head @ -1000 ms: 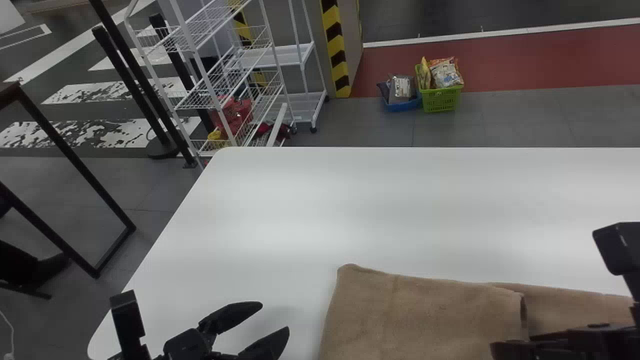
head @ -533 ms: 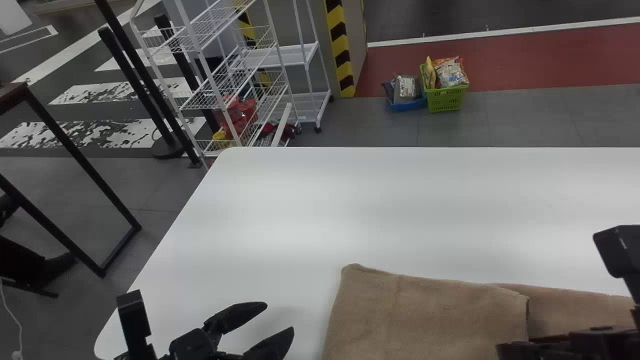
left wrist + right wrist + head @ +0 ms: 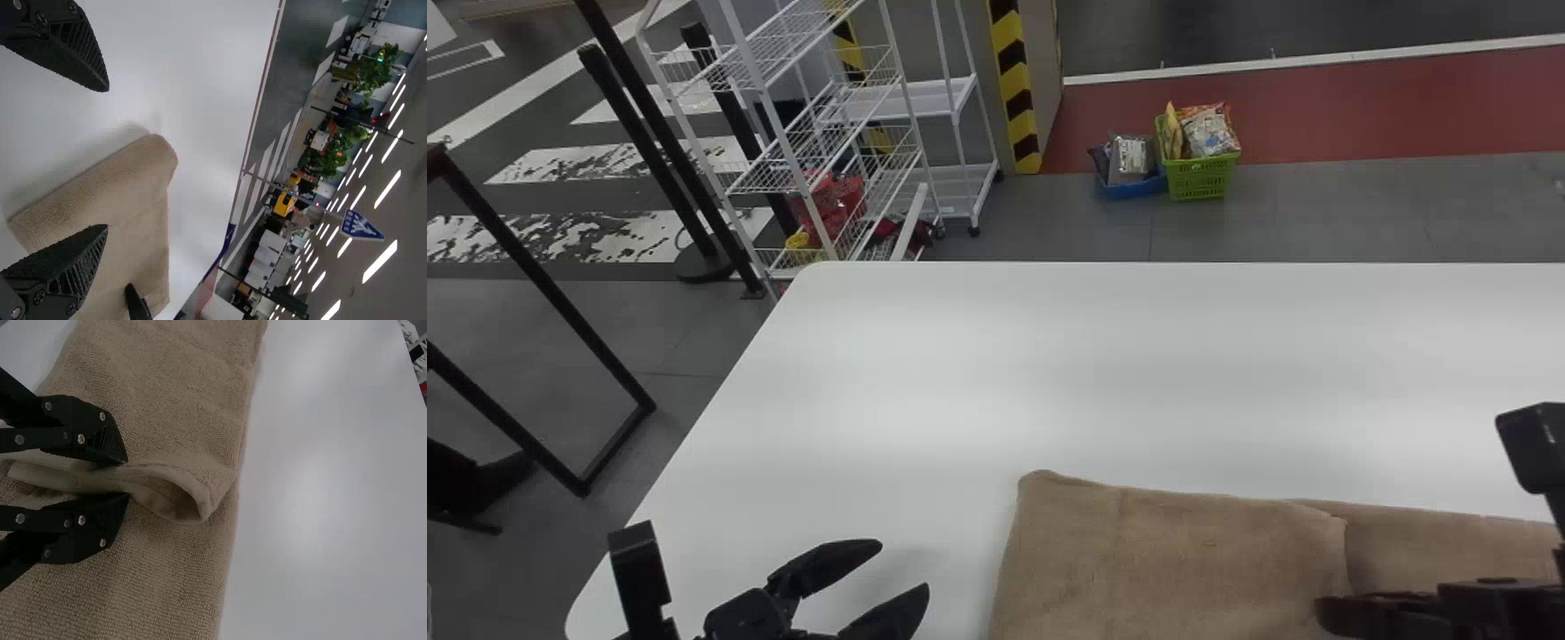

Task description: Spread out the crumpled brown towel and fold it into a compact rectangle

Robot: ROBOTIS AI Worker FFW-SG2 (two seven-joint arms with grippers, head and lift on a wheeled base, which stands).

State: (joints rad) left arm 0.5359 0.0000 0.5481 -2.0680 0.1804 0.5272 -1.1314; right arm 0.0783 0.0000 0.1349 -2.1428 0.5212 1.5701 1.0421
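Towel (image 3: 1174,556) edge pinched in the right gripper (image 3: 1323,615), and the left gripper (image 3: 904,565) hangs wide open above the table (image 3: 1103,373)!

The brown, rectangular terry-cloth towel (image 3: 1165,551) lies flat on the white, smooth-topped counter (image 3: 1103,373), partly folded over itself, its upper layer's edge slightly raised and curled.

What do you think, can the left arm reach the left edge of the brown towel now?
Probably yes: the left gripper is beside the towel, its jaws apart, and I see nothing blocking the way between them.
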